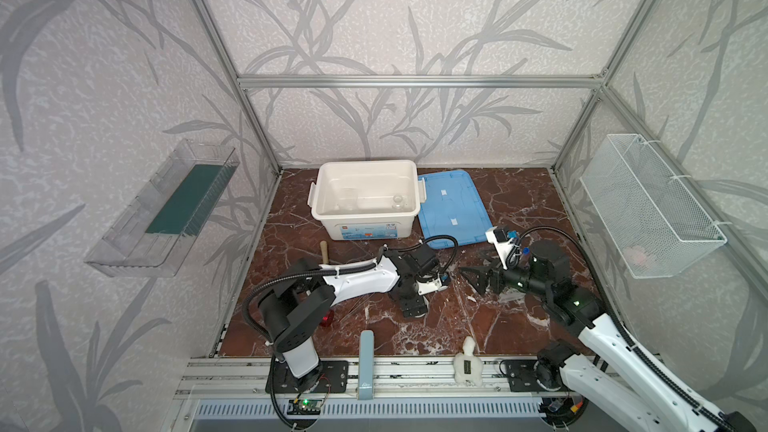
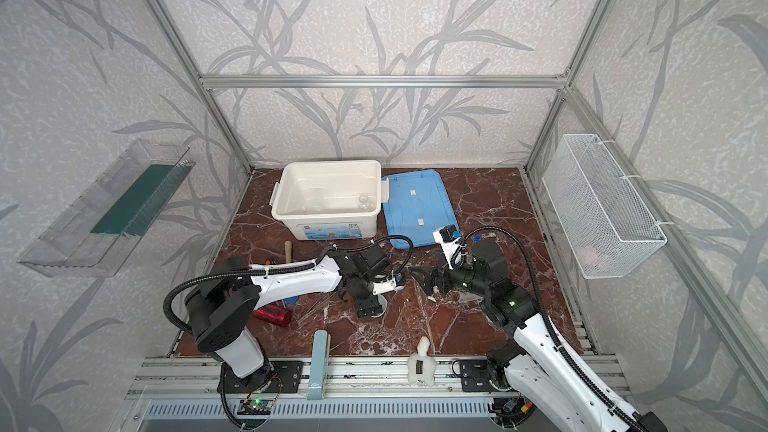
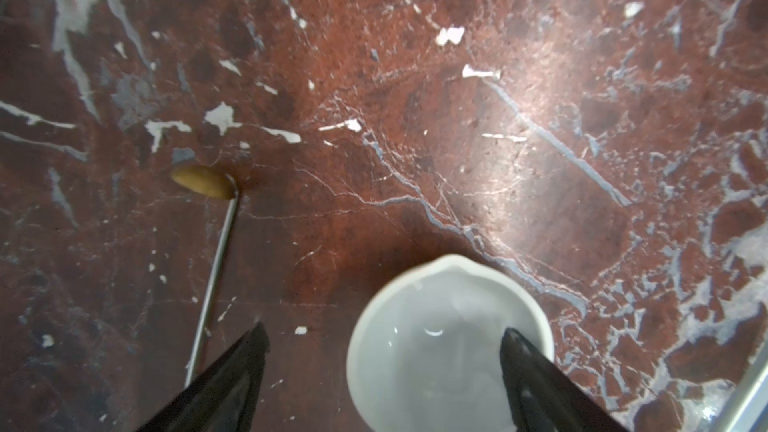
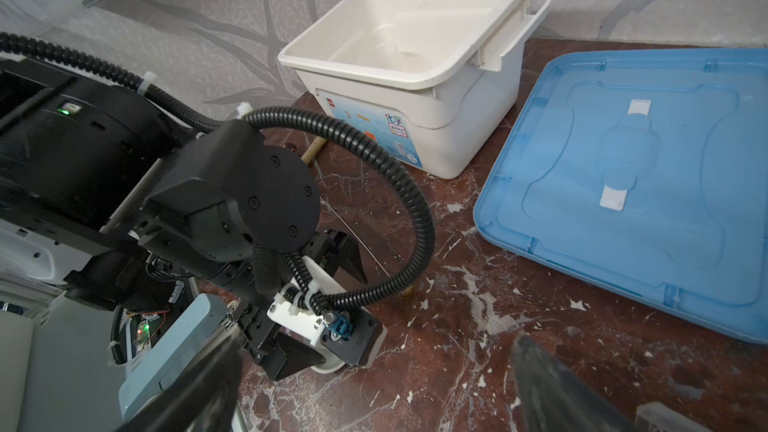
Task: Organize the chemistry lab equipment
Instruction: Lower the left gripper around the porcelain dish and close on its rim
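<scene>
The small white round dish [image 3: 440, 351] with a pouring lip sits on the red marble table. My left gripper [image 3: 384, 330] points down over it, open, with one finger inside the bowl and the other outside its wall. In both top views this gripper [image 1: 411, 305] [image 2: 368, 307] mostly hides the dish. My right gripper [image 1: 471, 278] [image 4: 378, 338] hangs open and empty just right of it, pointing left. A clear beaker [image 1: 347, 199] and a smaller clear cup [image 1: 398, 201] stand in the white bin [image 1: 328, 184]. Thin glass rods [image 2: 316, 307] lie by the left arm.
A thin rod with a tan oval tip [image 3: 216, 268] lies beside the dish. The blue lid [image 1: 453, 209] lies flat right of the bin. A wooden handle [image 1: 324, 251] and a red-handled tool [image 2: 272, 315] lie near the left arm. A wire basket [image 1: 652, 205] hangs on the right wall.
</scene>
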Robot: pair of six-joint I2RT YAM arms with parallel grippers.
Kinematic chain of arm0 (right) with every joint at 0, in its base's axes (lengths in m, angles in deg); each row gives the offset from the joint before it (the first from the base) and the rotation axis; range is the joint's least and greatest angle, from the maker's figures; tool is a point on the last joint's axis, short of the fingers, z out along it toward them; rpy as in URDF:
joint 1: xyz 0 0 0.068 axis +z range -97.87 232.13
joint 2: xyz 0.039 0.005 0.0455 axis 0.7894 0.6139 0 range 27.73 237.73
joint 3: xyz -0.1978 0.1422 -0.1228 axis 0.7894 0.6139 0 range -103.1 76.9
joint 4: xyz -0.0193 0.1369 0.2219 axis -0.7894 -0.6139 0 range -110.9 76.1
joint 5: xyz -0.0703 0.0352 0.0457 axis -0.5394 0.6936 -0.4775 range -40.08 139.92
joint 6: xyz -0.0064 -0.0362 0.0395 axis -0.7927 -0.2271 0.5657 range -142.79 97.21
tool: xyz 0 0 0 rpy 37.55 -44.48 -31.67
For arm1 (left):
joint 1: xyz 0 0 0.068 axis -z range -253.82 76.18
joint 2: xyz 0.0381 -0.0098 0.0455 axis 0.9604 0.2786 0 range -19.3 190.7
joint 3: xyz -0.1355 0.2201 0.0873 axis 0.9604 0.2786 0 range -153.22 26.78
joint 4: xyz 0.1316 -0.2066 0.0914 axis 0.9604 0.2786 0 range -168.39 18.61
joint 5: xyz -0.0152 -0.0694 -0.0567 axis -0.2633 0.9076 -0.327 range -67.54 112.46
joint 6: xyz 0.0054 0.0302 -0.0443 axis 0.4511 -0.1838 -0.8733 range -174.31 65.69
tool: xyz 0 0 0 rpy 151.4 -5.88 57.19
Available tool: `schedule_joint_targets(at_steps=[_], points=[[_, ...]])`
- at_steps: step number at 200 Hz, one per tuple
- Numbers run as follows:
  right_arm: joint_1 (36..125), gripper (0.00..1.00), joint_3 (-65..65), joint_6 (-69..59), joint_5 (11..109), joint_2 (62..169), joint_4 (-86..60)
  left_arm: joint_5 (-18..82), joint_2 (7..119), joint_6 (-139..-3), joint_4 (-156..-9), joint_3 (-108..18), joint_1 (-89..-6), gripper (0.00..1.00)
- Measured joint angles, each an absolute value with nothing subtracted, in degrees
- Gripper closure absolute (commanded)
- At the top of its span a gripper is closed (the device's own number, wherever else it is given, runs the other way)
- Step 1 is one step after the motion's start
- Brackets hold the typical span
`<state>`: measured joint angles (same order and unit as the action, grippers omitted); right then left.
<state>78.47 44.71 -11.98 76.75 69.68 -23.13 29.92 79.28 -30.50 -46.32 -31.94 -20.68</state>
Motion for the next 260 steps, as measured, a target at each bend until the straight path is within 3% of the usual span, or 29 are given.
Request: schedule_joint_targets(at_steps=[260], points=[[78.47,0.01,44.71,-11.7,72.27,68.89,-23.22,33.99,75.37,-32.47,-45.77,-30.91,-20.31,0.1]])
